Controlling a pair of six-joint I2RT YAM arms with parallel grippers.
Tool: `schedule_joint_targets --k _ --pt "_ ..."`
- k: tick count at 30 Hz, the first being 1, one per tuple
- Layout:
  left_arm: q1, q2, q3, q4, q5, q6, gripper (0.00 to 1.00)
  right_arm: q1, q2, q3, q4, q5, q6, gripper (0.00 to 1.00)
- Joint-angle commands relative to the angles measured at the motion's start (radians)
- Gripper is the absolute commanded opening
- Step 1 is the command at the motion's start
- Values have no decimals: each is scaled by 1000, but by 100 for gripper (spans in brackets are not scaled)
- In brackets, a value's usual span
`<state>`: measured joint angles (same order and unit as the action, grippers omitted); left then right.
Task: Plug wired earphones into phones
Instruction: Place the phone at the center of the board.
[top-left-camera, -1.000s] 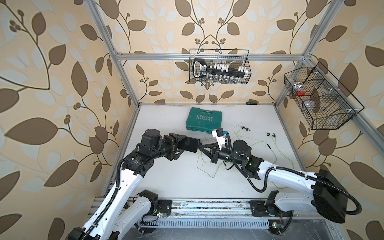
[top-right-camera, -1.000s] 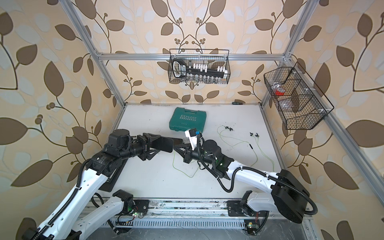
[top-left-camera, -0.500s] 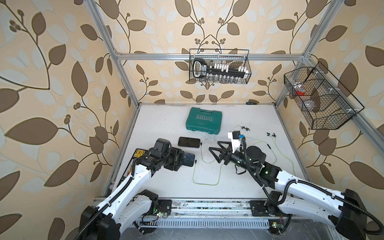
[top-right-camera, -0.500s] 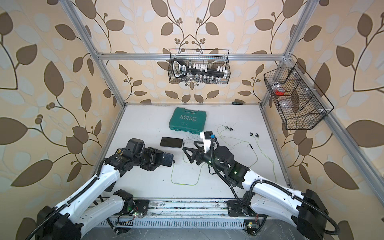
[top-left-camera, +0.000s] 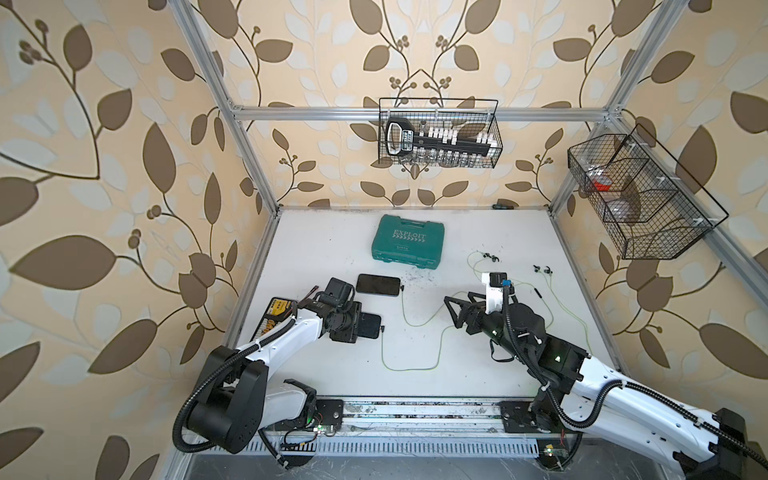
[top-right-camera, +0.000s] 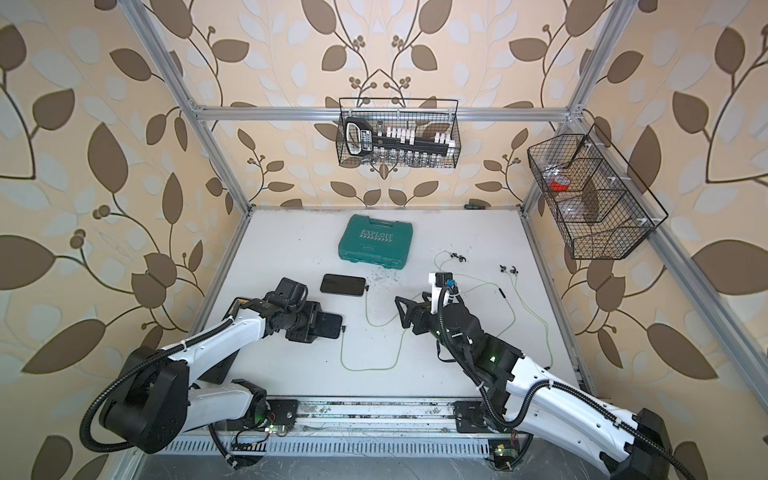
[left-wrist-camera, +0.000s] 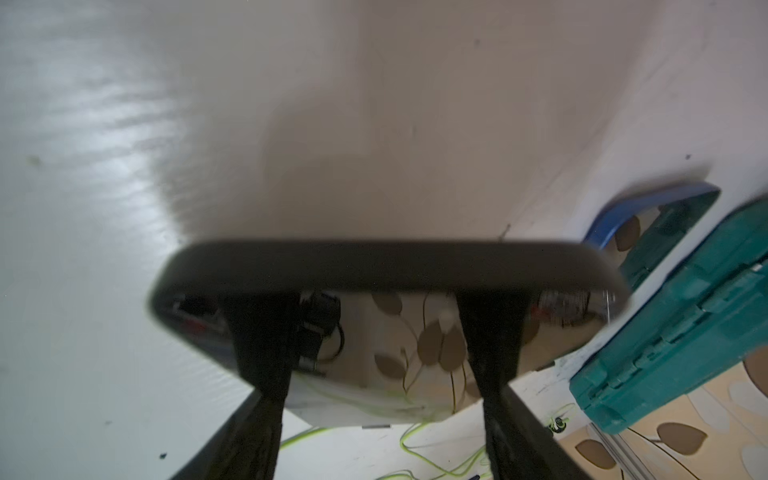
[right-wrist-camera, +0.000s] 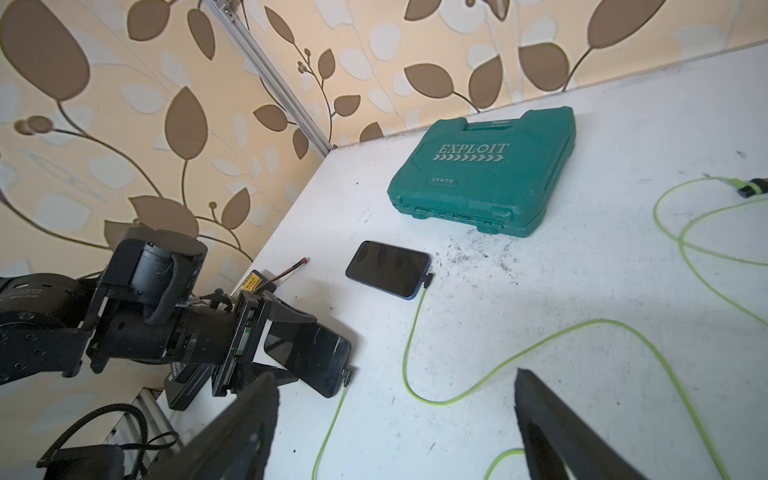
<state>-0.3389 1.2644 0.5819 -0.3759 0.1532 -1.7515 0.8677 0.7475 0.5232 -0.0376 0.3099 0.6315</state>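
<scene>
Tabletop (right-wrist-camera: 498, 282): phone (right-wrist-camera: 328, 361) within left gripper (right-wrist-camera: 303, 349)

1. Beige wallpaper printed with brown leaves and twining stems (top-left-camera: 124, 124) covers the walls on three sides.
2. Silver aluminium frame bars (top-left-camera: 311, 111) rise at the corners and cross the back wall.
3. A black rectangular wire basket (top-left-camera: 496, 137) hangs from the back bar. A second black wire basket with compartments (top-left-camera: 665, 241) hangs on the right-hand wall.
4. The flat white tabletop (top-left-camera: 332, 249) has dark scuffs near its middle.
5. A grey slotted metal strip (top-left-camera: 415, 448) runs along the front edge.
6. The light is soft and even. In the left wrist view it leaves a pale sheen on the tabletop.
</scene>
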Motion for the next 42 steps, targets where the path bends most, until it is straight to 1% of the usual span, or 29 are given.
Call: schedule_joint_targets --k 1,3,6,8,13,15,17,20,22,25,26,27,28,30,31,32,34,36,38,39,42 --pt "6 18 -30 52 -31 -50 65 -3 -18 -6 -76 61 20 88" --pt "6 26 -44 52 -39 -63 72 -3 -27 -7 -84 68 23 90" --pt "6 15 -62 31 -55 -70 81 -4 -59 -32 -37 63 6 93" --pt "6 -5 -79 24 -70 -75 85 -3 -81 -45 -4 61 -15 99" --pt "6 -62 -106 5 -92 -72 95 -4 -97 -24 2 93 -95 100" --pt "6 -90 -77 -27 -105 -11 99 -4 -96 -13 -5 146 -105 100" --pt "6 -117 -11 -108 -125 87 99 -3 -97 -7 5 202 -148 100" --pt "6 -144 117 -216 -171 296 99 -4 -103 -1 29 278 -269 100" --pt "6 -149 200 -258 -232 469 99 -3 -102 -6 67 345 -354 100" --pt "5 -154 291 -275 -354 676 99 -12 -96 -45 187 432 -499 99" --pt "6 -155 308 -252 -401 773 99 -25 -88 -63 241 453 -545 99" --pt "6 -157 318 -217 -443 861 99 -53 -80 -79 288 464 -582 99" --pt "7 -156 331 -208 -491 914 99 -87 -73 -93 321 462 -599 99" --pt "8 -151 354 -202 -632 985 99 -203 -55 -120 379 411 -609 98" --pt "8 -151 345 -163 -678 1039 99 -259 -48 -128 390 377 -598 99" --pt "8 -149 325 -105 -741 1101 99 -328 -39 -143 401 347 -577 98" --pt "11 -146 276 0 -870 1170 99 -463 -20 -189 447 272 -536 98" --pt "15 -137 204 186 -947 1322 99 -603 -1 -250 534 155 -529 98" --pt "22 -113 148 348 -975 1435 99 -706 28 -273 562 107 -465 98" --pt "27 -95 123 415 -969 1501 99 -749 48 -280 574 73 -448 99" --pt "43 -29 68 544 -951 1612 99 -775 105 -317 667 57 -440 98"
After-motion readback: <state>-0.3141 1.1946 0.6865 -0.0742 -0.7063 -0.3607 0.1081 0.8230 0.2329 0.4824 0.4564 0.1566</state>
